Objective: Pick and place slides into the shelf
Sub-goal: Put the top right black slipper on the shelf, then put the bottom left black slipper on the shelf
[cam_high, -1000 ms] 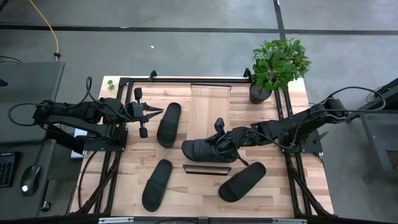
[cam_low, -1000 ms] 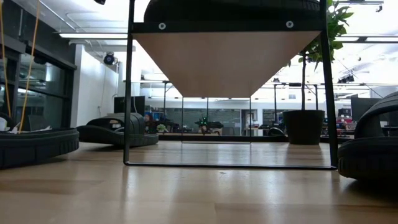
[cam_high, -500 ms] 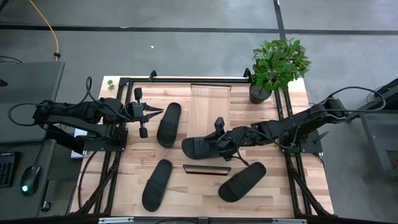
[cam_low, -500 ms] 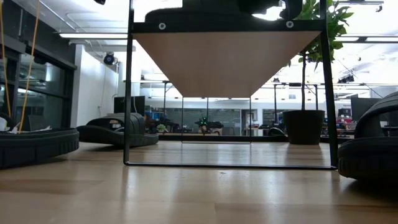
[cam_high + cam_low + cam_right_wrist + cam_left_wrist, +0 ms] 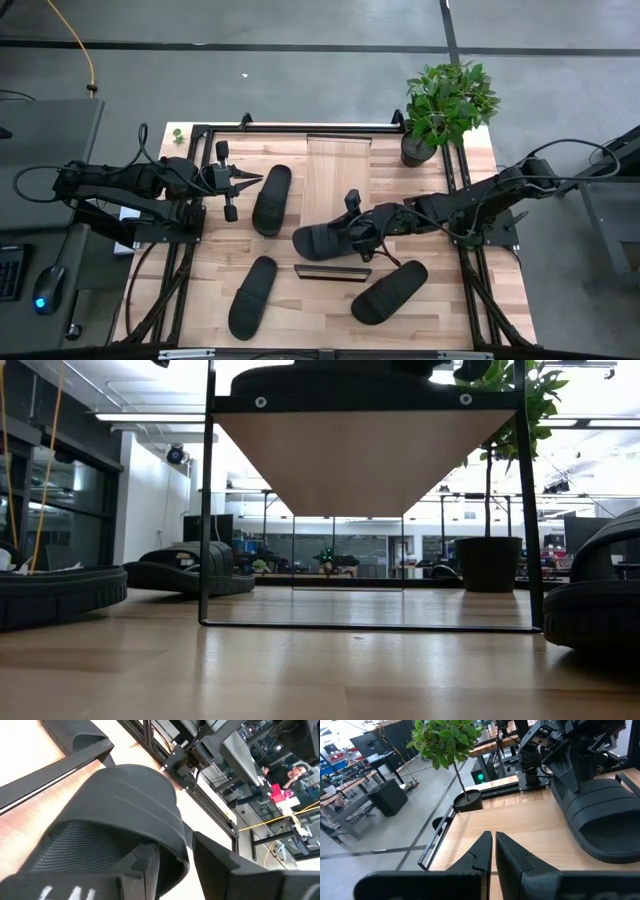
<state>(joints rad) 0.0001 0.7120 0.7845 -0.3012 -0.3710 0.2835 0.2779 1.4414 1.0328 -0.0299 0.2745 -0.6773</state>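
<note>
Shelf (image 5: 335,200) as landmark: light board running from the table's far edge toward the near side, dark front edge (image 5: 333,272) nearest. Two slides on the tabletop in front of that edge: one near-left (image 5: 253,296), one near-right (image 5: 390,292), both clear of the shelf. Third slide (image 5: 330,240) lying crosswise on the shelf just behind the front edge; in the low view its dark bulk (image 5: 335,378) sits on top of the shelf frame. Right gripper (image 5: 352,232) at that slide, arm reaching in from the shelf's right; fingers (image 5: 150,865) part open around the strap's edge, one under it, one outside. Fourth slide (image 5: 272,199) just left of the shelf, lengthwise along it, on the tabletop. Left gripper (image 5: 240,180) farther left of that slide, hovering, apart from it; fingers (image 5: 482,852) pressed together, grasping nothing. Potted plant (image 5: 445,105) at the shelf's far right, by the table corner.
</note>
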